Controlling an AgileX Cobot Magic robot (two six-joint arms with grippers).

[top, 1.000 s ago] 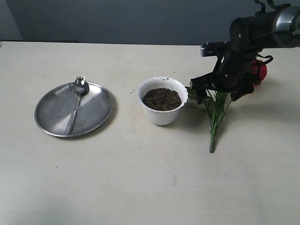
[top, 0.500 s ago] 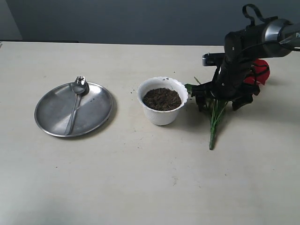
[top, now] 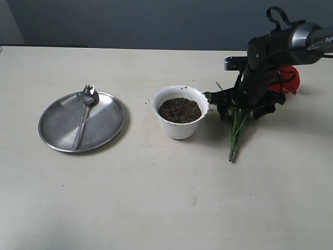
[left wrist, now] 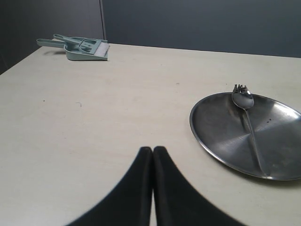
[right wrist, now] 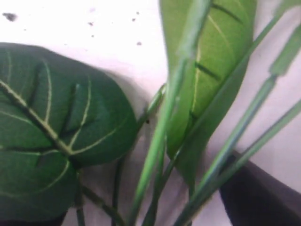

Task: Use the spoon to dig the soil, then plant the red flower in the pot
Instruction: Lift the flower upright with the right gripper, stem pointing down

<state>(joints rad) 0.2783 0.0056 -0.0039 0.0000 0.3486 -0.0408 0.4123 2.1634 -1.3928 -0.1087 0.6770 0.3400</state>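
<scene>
The white pot (top: pixel 179 130) stands mid-table with dark soil (top: pixel 179 110) inside. Left of it, the spoon (top: pixel 83 117) lies in a round steel plate (top: pixel 57 125); the left wrist view shows the same spoon (left wrist: pixel 248 127) and plate (left wrist: pixel 216 127). Right of the pot lies the red flower, its bloom (top: pixel 290 79) behind the arm and its stalks (top: pixel 237 133) pointing toward the front. My right gripper (top: pixel 243 110) is down over the stalks, open, a finger on each side. One dark finger (right wrist: pixel 263 202) shows beside the leaves (right wrist: pixel 61 127). My left gripper (left wrist: pixel 153 149) is shut and empty above the table.
A teal dustpan with a brush (left wrist: pixel 82 47) lies at the far table edge in the left wrist view. Small soil crumbs dot the table around the pot. A dark wall runs behind the table.
My right gripper has come down and slightly left over the flower's stalks. The stalk ends have shifted a little toward the pot. The left gripper has not moved.
</scene>
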